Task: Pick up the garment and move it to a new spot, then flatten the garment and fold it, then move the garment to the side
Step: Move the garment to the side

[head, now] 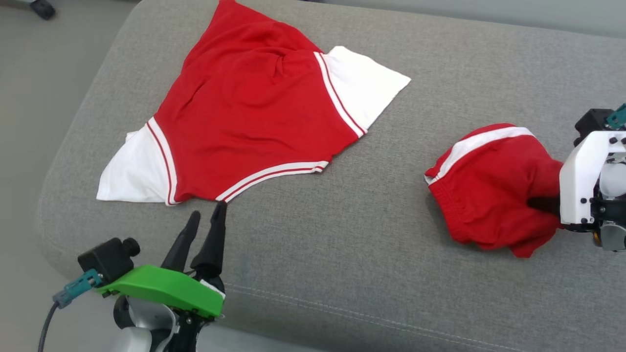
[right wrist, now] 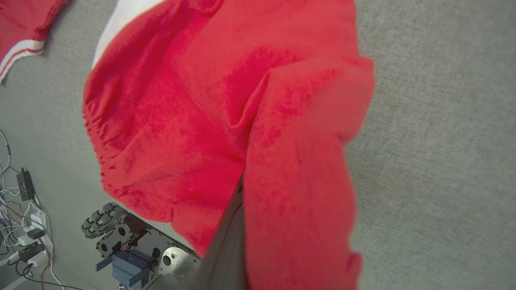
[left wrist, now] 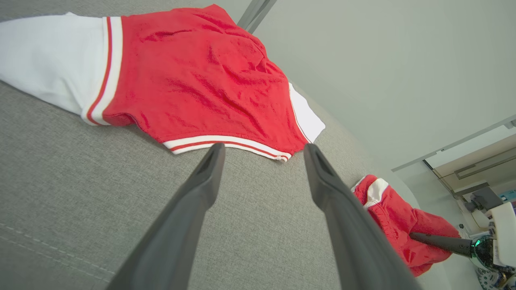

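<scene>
At the left, the left gripper (head: 208,211) hovered empty with its fingers spread apart, tips just short of the hem of the shirt (head: 254,127). The shirt lay spread on the grey cushion (head: 342,264). Far to the right, the right gripper (head: 542,203) was pinched tight on the shorts (head: 489,190), which hung lifted off the cushion, well apart from the shirt. I took this for the pick-up-and-move step (flattening not yet begun). The next move would call for lowering the shorts and releasing them on bare cushion. No brand, label or writing could be read.
</scene>
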